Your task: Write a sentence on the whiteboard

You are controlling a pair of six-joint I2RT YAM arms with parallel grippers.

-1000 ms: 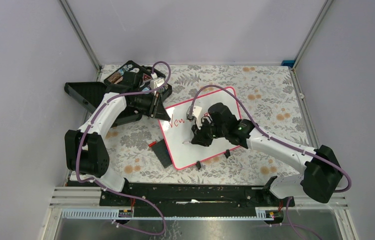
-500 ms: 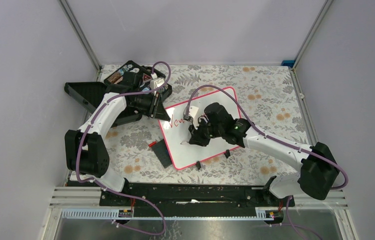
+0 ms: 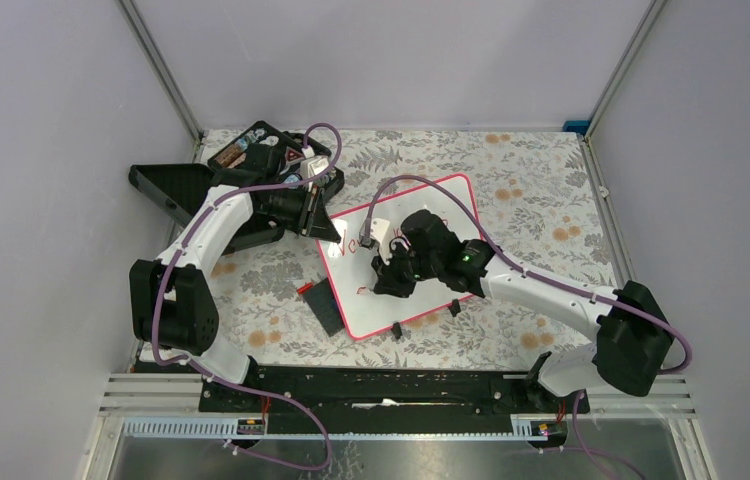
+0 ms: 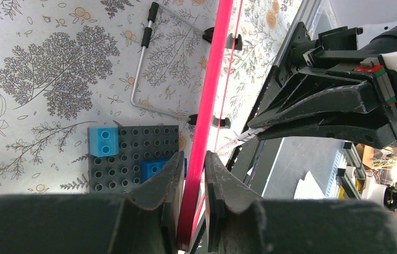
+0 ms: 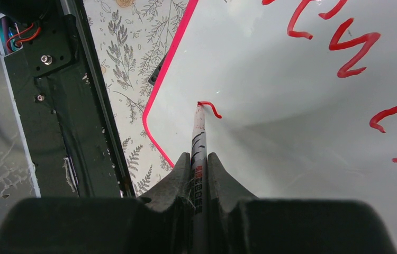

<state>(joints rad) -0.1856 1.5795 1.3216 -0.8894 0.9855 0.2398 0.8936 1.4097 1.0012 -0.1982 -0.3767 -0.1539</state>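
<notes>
Red strokes of the sentence cross the top of the whiteboard in the right wrist view, with a few more marks at the right edge. Only parts of the letters show there. The one whiteboard is held tilted over the flower-patterned table, turned at an angle, directly under the right gripper and just beside the left one.

The right gripper is clamped nearly shut on a single marker. The marker's tip touches the board near its lower left corner, at the end of a small red hook.

The left gripper is pinched on the board's pink-red frame (its two fingers sit one on each side of the edge) at the corner far from the arm bases.

Two black clip feet stand on the board's near edge. One dark grey plate lies just beside the board's left edge and carries two blue blocks. In the left wrist view, one bent metal rod with two black sleeves lies on the table near the plate.
</notes>
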